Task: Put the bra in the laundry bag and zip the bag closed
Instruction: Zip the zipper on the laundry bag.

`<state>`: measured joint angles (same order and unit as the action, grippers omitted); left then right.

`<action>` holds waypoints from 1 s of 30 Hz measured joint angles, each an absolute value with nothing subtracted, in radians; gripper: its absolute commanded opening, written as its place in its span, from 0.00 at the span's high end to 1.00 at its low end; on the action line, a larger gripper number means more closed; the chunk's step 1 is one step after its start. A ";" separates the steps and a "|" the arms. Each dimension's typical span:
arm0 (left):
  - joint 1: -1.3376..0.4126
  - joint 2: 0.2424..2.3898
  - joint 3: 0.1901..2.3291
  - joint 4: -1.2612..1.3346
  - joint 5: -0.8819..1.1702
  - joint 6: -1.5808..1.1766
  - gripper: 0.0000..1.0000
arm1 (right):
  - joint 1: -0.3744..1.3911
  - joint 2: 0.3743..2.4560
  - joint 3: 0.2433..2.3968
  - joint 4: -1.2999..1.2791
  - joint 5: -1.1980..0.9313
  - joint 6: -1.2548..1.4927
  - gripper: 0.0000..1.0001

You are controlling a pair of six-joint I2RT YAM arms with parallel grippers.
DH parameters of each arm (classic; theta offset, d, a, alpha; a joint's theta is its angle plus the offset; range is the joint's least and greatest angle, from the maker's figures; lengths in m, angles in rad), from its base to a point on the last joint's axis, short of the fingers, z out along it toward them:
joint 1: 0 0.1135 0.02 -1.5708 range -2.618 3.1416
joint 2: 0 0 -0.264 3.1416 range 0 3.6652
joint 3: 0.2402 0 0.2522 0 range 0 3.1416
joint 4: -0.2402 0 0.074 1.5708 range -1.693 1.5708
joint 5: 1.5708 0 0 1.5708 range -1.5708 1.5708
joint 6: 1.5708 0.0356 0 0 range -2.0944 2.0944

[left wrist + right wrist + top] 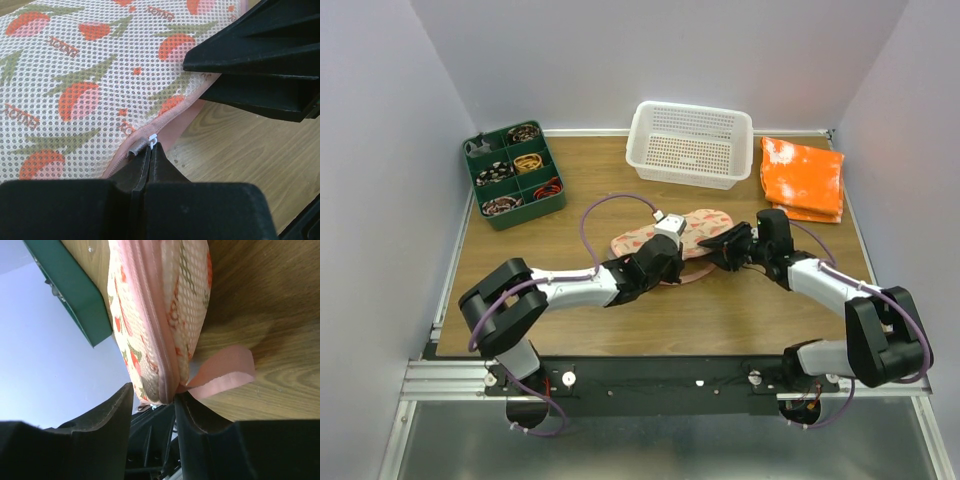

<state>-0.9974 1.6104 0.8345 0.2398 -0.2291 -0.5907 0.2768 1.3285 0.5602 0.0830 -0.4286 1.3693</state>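
Note:
The laundry bag (698, 228) lies flat mid-table, pink mesh with a red and green print. My left gripper (677, 268) is at its near edge. In the left wrist view that gripper (151, 149) is shut on the small grey zipper pull (138, 147), beside the pink zipper (165, 117). My right gripper (719, 249) is at the bag's right end. Its jaws (152, 407) straddle that end (160, 330): one finger (192, 412) touches the bag, the other stands apart. The bra is hidden, apart from a grey-brown patch (149, 388) behind the mesh.
A pink ribbon loop (225, 372) sticks out from the bag's end onto the wood. A white perforated basket (690, 145) stands at the back, an orange-and-white folded cloth (803, 178) at the back right, and a green compartment tray (513, 175) at the back left.

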 measured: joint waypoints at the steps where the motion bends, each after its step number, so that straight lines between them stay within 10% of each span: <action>1: -0.997 1.612 0.838 0.239 -0.231 -0.591 1.00 | 0.277 1.328 0.560 0.085 -0.429 1.369 0.55; 12: -0.997 1.657 0.904 0.217 -0.234 -0.592 1.00 | 0.276 1.311 0.563 0.085 -0.431 1.356 0.99; 30: -0.999 1.541 0.785 0.239 -0.271 -0.587 1.00 | 0.269 1.315 0.652 -0.049 -0.409 1.275 0.99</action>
